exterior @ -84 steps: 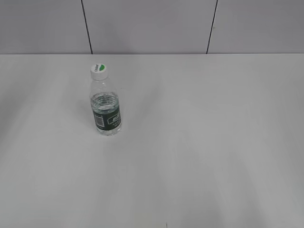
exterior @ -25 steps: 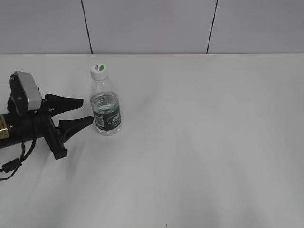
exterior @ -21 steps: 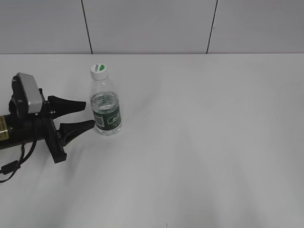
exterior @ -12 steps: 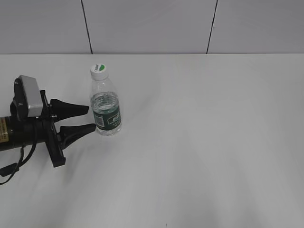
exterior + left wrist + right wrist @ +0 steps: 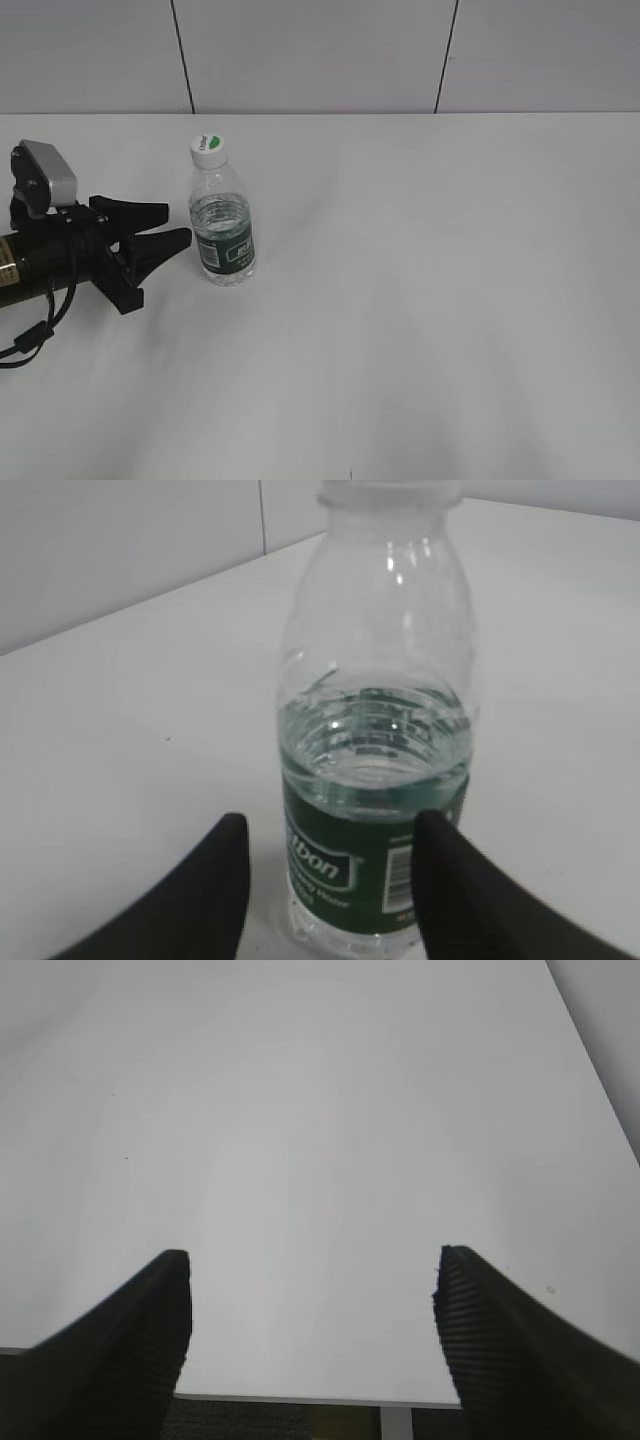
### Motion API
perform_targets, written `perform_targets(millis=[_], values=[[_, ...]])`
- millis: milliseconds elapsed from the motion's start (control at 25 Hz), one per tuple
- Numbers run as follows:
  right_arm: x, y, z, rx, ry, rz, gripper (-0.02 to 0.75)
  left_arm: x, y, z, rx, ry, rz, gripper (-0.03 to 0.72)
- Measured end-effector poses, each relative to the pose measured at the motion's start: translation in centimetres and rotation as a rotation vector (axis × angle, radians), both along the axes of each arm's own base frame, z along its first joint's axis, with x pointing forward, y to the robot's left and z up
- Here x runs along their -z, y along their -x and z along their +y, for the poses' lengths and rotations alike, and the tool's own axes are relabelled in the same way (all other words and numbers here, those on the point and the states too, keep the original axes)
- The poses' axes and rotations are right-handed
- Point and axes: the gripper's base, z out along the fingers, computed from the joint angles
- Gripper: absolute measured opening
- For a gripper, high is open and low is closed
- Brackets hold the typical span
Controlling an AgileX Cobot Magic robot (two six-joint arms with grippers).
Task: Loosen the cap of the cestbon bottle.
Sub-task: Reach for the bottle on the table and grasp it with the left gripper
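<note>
Left black two-finger gripper (image 5: 168, 225) now shifted slightly back and upward relative to half a second earlier, when both fingertips sat just beside the label band. Upper fingertip level with the bottle's shoulder, lower fingertip level with the top of the label; both close to the bottle wall but apart from it. Jaws spread narrower than the bottle body, nothing held. Read as a re-alignment of the approach rather than a grasp: bottle not yet braced, cap not yet touched.

Small clear plastic cestbon bottle with dark green label band (image 5: 224, 236) standing upright on the white tabletop (image 5: 420, 300), left of centre, toward the far edge. Long axis vertical; neck and small round white screw cap with green leaf mark (image 5: 209, 149) pointing straight up. Roughly half filled with water. In the left wrist view, bottle (image 5: 376, 780) centred ahead of the two dark fingertips (image 5: 215, 880), label text and barcode facing the camera.

Right gripper (image 5: 312, 1335) wide open over bare table, holding nothing, well apart from the bottle and absent from the exterior view.
</note>
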Motion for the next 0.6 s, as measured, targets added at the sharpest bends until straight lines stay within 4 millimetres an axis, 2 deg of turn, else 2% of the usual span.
perform_targets(millis=[160, 400, 600], values=[[0.0, 0.0, 0.0, -0.001, -0.002, 0.0, 0.577, 0.1, 0.3, -0.2, 0.037, 0.007, 0.022, 0.367], [0.0, 0.0, 0.0, -0.001, -0.002, 0.0, 0.577, 0.1, 0.5, -0.3, 0.05, 0.03, 0.062, 0.534], [0.0, 0.0, 0.0, -0.001, -0.002, 0.0, 0.577, 0.0, 0.5, -1.2, 0.044, 0.042, 0.065, 0.556]])
